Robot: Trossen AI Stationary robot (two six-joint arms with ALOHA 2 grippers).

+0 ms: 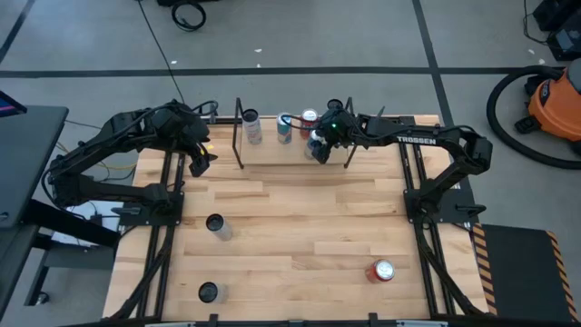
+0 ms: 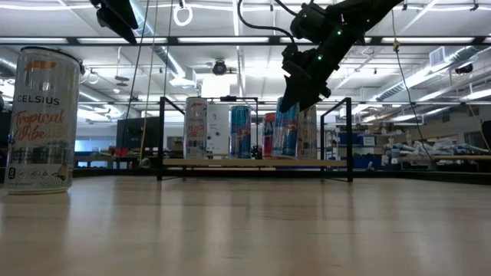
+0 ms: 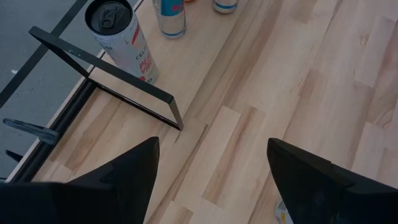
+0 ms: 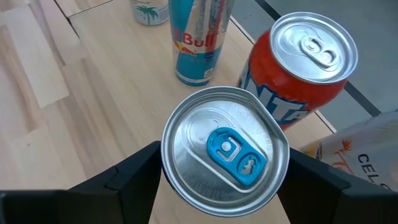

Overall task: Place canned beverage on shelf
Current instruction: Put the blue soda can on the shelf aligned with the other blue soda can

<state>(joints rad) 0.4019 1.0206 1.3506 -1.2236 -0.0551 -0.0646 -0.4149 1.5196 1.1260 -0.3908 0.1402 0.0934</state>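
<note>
We see a silver can top with a blue tab, an orange-red can, a blue-and-silver Red Bull can, and a white, perhaps palm-printed can.

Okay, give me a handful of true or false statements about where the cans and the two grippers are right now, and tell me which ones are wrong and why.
1. The right gripper has a blue-tabbed can between its fingers at the shelf. True.
2. The left gripper grips a can. False: it is open and empty, hovering near the shelf's left end frame.
3. A red can stands on the table near the front right. True.
4. Every can already stands on the shelf. False: two dark-topped cans stand on the table's left side, besides the red one.
5. A red can with a silver top stands beside the blue-tabbed can. True.
</note>
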